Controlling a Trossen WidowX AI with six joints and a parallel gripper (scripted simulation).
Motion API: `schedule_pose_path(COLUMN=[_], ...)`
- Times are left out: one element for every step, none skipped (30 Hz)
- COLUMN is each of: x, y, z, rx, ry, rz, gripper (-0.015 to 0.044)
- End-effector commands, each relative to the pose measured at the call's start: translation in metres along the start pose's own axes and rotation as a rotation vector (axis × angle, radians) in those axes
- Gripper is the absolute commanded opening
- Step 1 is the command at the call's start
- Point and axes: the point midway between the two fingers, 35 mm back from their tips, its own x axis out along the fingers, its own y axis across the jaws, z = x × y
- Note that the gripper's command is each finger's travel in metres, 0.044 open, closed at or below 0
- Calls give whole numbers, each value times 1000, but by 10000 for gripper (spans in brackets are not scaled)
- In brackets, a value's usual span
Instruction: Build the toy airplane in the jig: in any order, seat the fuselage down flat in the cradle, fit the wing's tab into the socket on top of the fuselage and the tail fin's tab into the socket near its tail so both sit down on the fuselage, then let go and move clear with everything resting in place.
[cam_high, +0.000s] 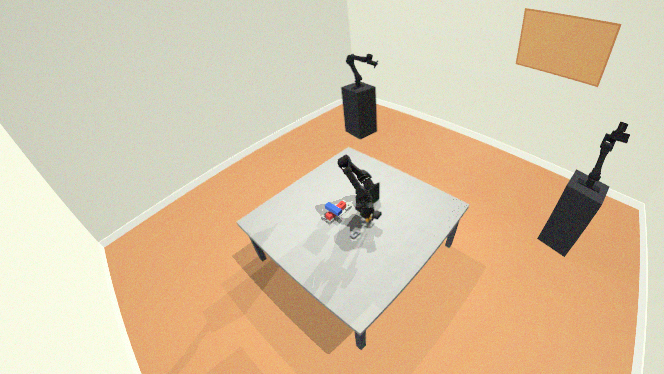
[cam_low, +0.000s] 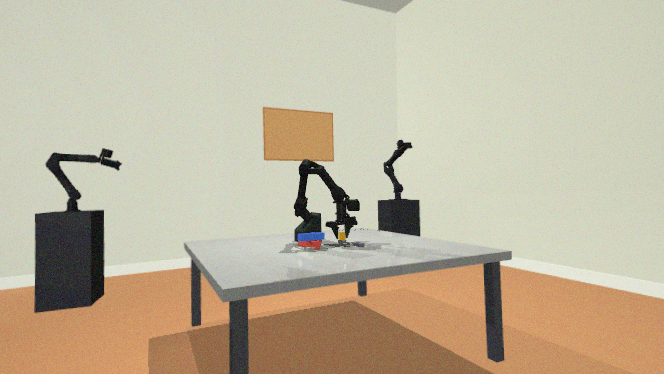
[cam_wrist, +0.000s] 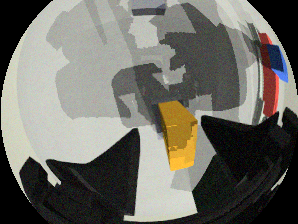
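The red fuselage (cam_high: 341, 205) (cam_low: 311, 245) (cam_wrist: 270, 92) lies in the pale cradle, of which little shows. The blue wing (cam_high: 333, 208) (cam_low: 311, 236) (cam_wrist: 275, 57) lies crosswise on top of it; its tab and socket are hidden. The yellow tail fin (cam_high: 369, 218) (cam_low: 342, 235) (cam_wrist: 180, 132) stands upright, apart from the fuselage, with a grey holder at its foot. My gripper (cam_low: 342, 238) (cam_wrist: 170, 125) points down with its fingers on either side of the fin. It is partly open, and a gap shows between each finger and the fin in the wrist view.
A small grey holder (cam_high: 355, 235) (cam_low: 359, 244) (cam_wrist: 148, 11) sits on the table (cam_high: 360, 300) (cam_low: 380, 262) near the fin. The fuselage and wing stand close beside my gripper. Two other arms stand on dark pedestals (cam_high: 359, 112) (cam_high: 572, 215) away from the table.
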Motion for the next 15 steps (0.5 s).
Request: schedule_pose_path(x=[1, 1, 1, 1, 1, 1, 1, 1, 1, 1, 1, 1, 1, 1, 0], y=[-1, -1, -1, -1, -1, -1, -1, -1, -1, -1, -1, -1, -1, -1, -1], z=[1, 1, 1, 1, 1, 1, 1, 1, 1, 1, 1, 1, 1, 1, 1], rx=[-5, -5, -5, -5, -5, -5, -5, -5, -5, -5, -5, -5, -5, -5, -5], ry=[-4, -4, -4, -4, -4, -4, -4, -4, -4, -4, -4, -4, -4, -4, -4], rz=[-4, -4, -4, -4, -4, -4, -4, -4, -4, -4, -4, -4, -4, -4, -4], gripper=[204, 177, 151, 125, 99, 72, 46, 40, 33, 26, 20, 13, 6, 0, 0])
